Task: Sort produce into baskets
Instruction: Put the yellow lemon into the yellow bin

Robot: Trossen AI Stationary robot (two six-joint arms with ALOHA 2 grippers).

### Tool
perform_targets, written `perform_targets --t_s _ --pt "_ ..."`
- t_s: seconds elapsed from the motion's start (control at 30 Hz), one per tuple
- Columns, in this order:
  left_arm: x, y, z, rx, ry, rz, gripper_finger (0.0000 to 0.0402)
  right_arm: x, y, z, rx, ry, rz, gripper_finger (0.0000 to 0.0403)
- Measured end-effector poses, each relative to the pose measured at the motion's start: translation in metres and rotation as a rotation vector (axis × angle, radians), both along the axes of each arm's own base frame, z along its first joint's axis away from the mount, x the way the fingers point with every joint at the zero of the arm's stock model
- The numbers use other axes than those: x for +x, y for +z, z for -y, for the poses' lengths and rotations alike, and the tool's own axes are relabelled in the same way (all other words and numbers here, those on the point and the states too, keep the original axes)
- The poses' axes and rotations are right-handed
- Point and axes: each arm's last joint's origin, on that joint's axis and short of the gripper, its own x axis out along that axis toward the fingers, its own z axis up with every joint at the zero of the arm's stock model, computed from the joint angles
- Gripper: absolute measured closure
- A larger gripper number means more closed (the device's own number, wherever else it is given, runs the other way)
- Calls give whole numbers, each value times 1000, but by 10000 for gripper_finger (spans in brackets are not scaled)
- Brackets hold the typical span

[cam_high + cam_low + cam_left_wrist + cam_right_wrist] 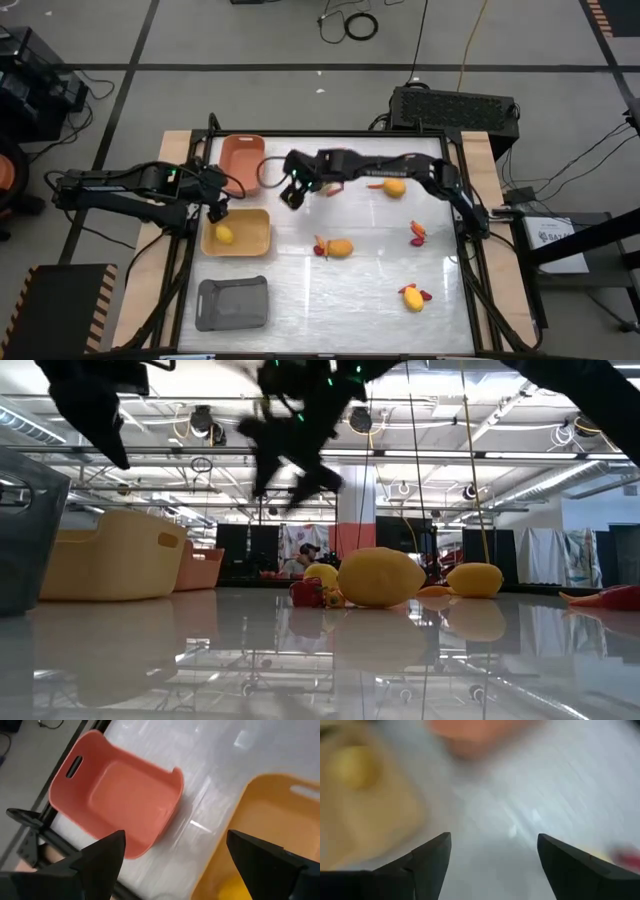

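Note:
The yellow basket [250, 240] holds one yellow fruit [225, 235]. The salmon basket [241, 160] stands beyond it and the grey basket [232, 303] nearer; both hold nothing that shows. My left gripper [218, 210] hangs open and empty over the yellow basket's far left corner; its wrist view shows the salmon basket [120, 795] and the yellow basket's rim [260, 810] past the open fingers [107, 852]. My right gripper [292, 195] hangs open and empty above the table, just right of the two baskets. More yellow fruits [340, 247] [395, 186] [411, 297] lie on the table.
A red piece [320, 247] lies beside the middle fruit, an orange stick [375, 184] beside the far fruit, and red-orange pieces [417, 233] at the right. In the low view the fruits [380, 575] lie mid-table, with the baskets [110, 555] at the left.

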Motion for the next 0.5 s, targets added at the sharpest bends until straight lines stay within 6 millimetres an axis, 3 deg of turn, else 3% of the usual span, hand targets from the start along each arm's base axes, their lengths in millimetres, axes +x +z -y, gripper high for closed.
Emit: perform_targets --t_s 0.13,0.33,0.5 --pt "2 1 0 -23 50 54 48 -14 -20 25 87 -217 -96 115" --pt "3 1 0 -38 104 82 48 -22 -32 40 91 -304 -124 115" --pt "3 1 0 -52 139 99 48 -23 -35 41 34 -333 -137 115"
